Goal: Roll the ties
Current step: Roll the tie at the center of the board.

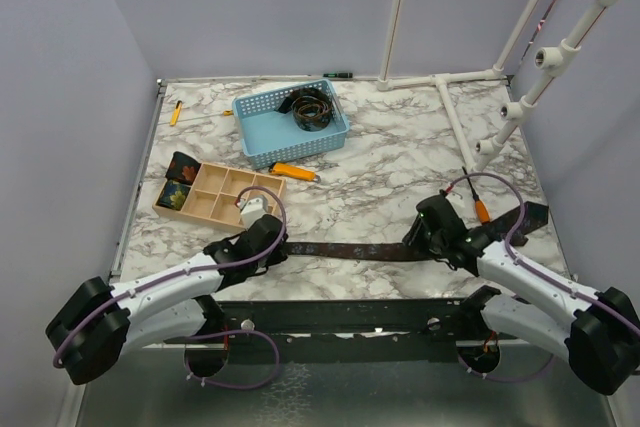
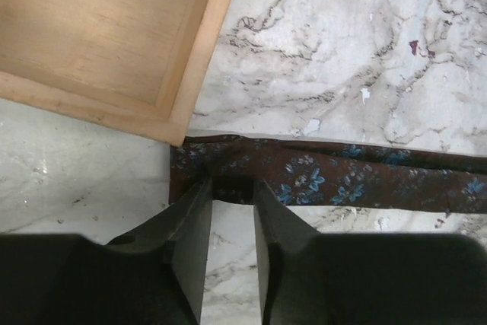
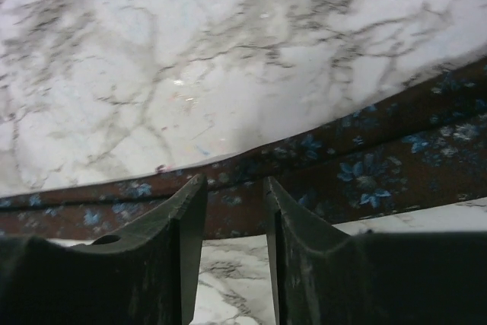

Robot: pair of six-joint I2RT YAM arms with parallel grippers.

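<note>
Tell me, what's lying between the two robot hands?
A long dark tie with small blue flowers lies flat on the marble table, running from the left gripper to the right gripper. The top view shows it.

Table (image 1: 390,162): grey-veined marble top
Basket (image 1: 262,99): blue, 11 o'clock
Wooden tray (image 1: 215,192): 9 o'clock
Orange tool (image 1: 294,172): near centre
Tie (image 1: 345,250): flat strip, 6 o'clock

Tabletop (image 1: 400,167): flat tie (image 1: 350,250) along the near edge, 6 o'clock. Compartment tray (image 1: 215,192) at 9 o'clock, just behind its left end. Basket (image 1: 290,150) at 11 o'clock, coiled tie (image 1: 311,109) inside.
</note>
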